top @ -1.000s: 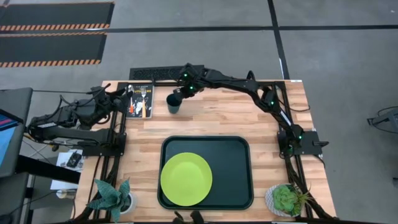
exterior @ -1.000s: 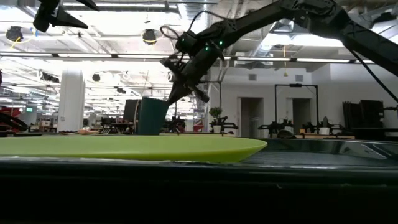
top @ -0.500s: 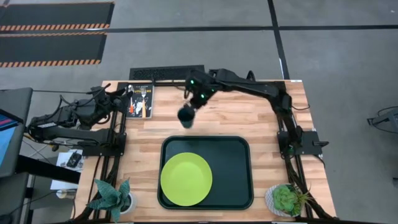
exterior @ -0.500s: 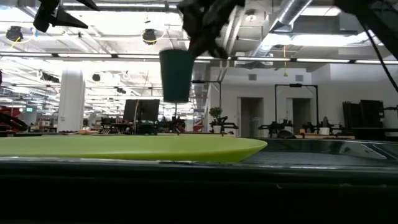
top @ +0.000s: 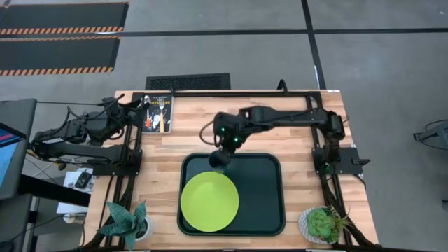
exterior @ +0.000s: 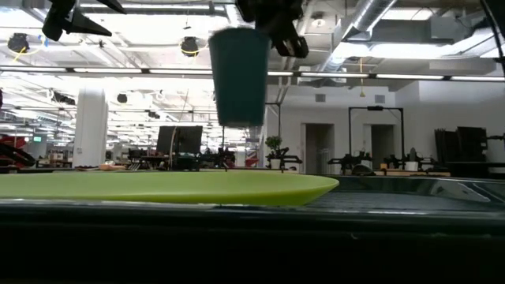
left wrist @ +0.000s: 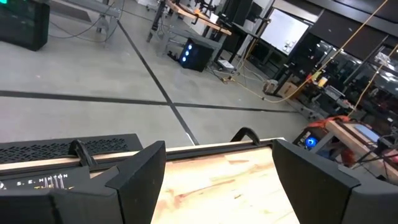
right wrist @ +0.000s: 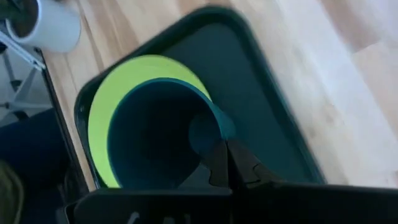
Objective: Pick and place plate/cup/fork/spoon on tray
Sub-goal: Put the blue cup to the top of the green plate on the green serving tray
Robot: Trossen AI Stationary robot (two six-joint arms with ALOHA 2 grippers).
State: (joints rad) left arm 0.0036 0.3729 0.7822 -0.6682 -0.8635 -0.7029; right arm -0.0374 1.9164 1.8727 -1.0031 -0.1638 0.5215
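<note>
Right arm is stretched out from its base at the right edge of the worktop, reaching toward the middle, forearm running roughly level and wrist angled down. Right hand point(top: 222, 152) is raised off the surface, over the far-left corner area of the tray point(top: 269, 203); its fingers point(right wrist: 225, 163) are pinched on the cup point(exterior: 239, 76) wall, one inside and one outside, carrying it in the air.

Left arm is folded back at the left edge of the worktop, idle. Left hand point(left wrist: 217, 180) fingers spread apart, nothing between them.
</note>
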